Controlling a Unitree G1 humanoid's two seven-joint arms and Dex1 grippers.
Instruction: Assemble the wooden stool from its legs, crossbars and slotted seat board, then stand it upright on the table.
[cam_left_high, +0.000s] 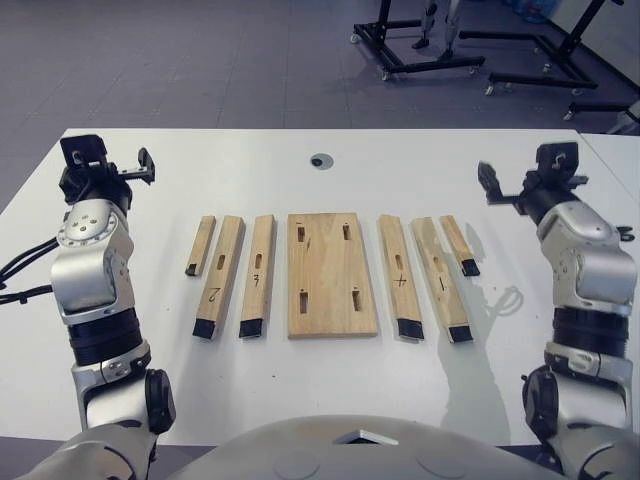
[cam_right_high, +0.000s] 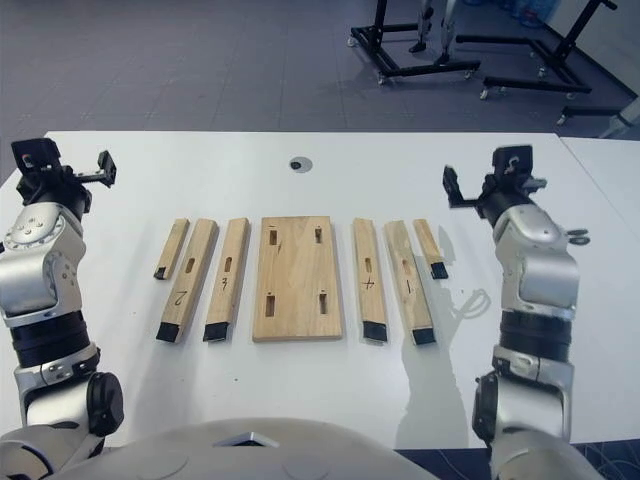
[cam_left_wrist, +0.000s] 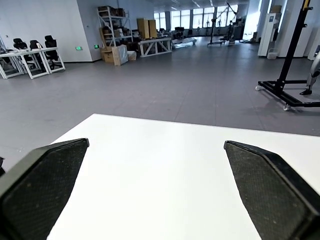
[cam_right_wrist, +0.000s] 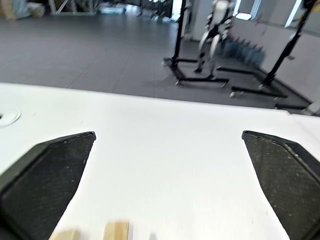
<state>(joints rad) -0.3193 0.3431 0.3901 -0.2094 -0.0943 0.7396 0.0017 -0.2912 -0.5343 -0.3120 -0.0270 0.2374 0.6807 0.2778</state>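
Seat board (cam_left_high: 332, 273) flanked by sticks (cam_left_high: 258, 275) on counter (cam_left_high: 250, 390), left pincer (cam_left_high: 116, 160) and right pincer (cam_left_high: 522, 172) held open at either edge, grommet (cam_left_high: 321, 160) set beyond.

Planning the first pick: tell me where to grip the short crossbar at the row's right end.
Probably the bare wood at mid-length of the short crossbar, pinched across its narrow width, straight down from above with the open right pincer. It lies flat with parallel long sides; the gap to the neighbouring leg is slim.
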